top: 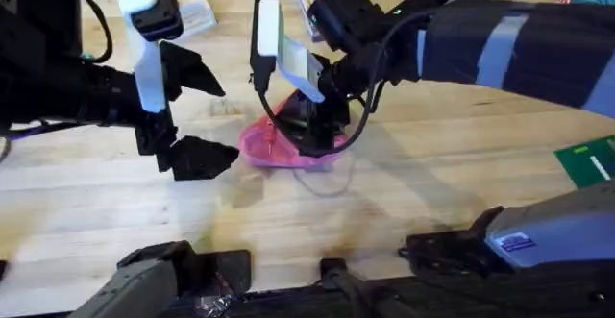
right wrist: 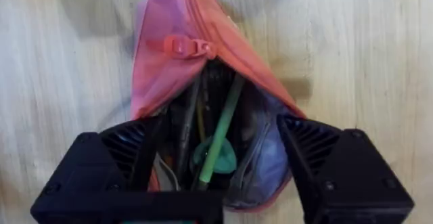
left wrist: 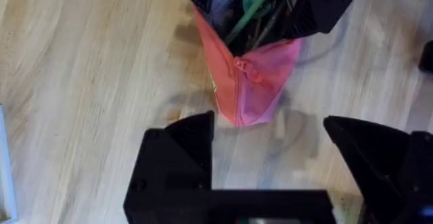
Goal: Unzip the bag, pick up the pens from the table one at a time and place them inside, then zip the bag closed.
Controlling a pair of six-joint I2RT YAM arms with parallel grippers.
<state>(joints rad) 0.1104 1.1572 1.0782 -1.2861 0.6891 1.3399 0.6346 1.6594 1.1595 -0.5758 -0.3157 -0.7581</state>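
I see a white box (top: 197, 11) at the far side and a green board (top: 588, 161) (flat).

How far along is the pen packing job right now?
Done: the bag is unzipped, and a green pen lies inside. In hand: the right gripper is open over the bag's mouth; the left gripper is open beside its closed end. Left: zipping it closed.

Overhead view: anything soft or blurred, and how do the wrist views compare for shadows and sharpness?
Overhead: both arms blurred, the bag small behind the right claw. Left wrist: left claw dark and soft, grey shadows on the table. Right wrist: zipper pull and green pen fairly sharp.
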